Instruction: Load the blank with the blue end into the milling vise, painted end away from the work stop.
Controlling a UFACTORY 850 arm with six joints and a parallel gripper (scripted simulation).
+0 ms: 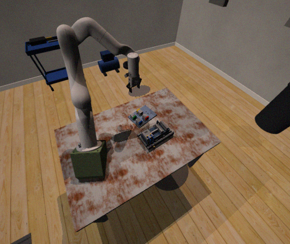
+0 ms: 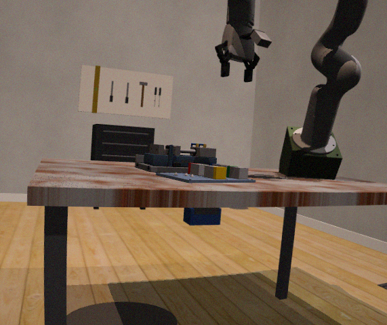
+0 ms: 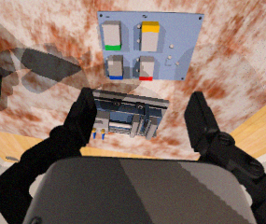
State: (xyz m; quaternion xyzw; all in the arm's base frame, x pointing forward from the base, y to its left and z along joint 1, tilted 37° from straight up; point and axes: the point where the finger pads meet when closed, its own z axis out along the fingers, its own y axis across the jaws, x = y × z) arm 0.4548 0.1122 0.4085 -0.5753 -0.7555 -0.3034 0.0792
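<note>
The blank with the blue end [image 1: 139, 121] [image 3: 116, 66] lies on the infeed plate [image 1: 149, 113] [image 2: 181, 177] [image 3: 170, 28], blue end toward the vise side in the wrist view; in the exterior view it is mostly hidden behind other blanks. The vise [image 1: 155, 133] [image 2: 158, 159] [image 3: 120, 117] stands beside the plate on its raised plate. Hoses [image 1: 150, 136] [image 3: 103, 134] mark one end block; the block at the other end has none. No blank shows between the jaws. My gripper [image 1: 134, 89] [image 2: 236, 77] [image 3: 141, 101] is open and empty, high above the table.
Also on the infeed plate are the green-ended blank [image 3: 112, 35], the yellow-ended blank [image 2: 219, 172] [image 3: 149, 37] and the red-ended blank [image 3: 147, 68], beside several small pegs. The green arm base [image 1: 88, 163] [image 2: 309, 160] stands on the table.
</note>
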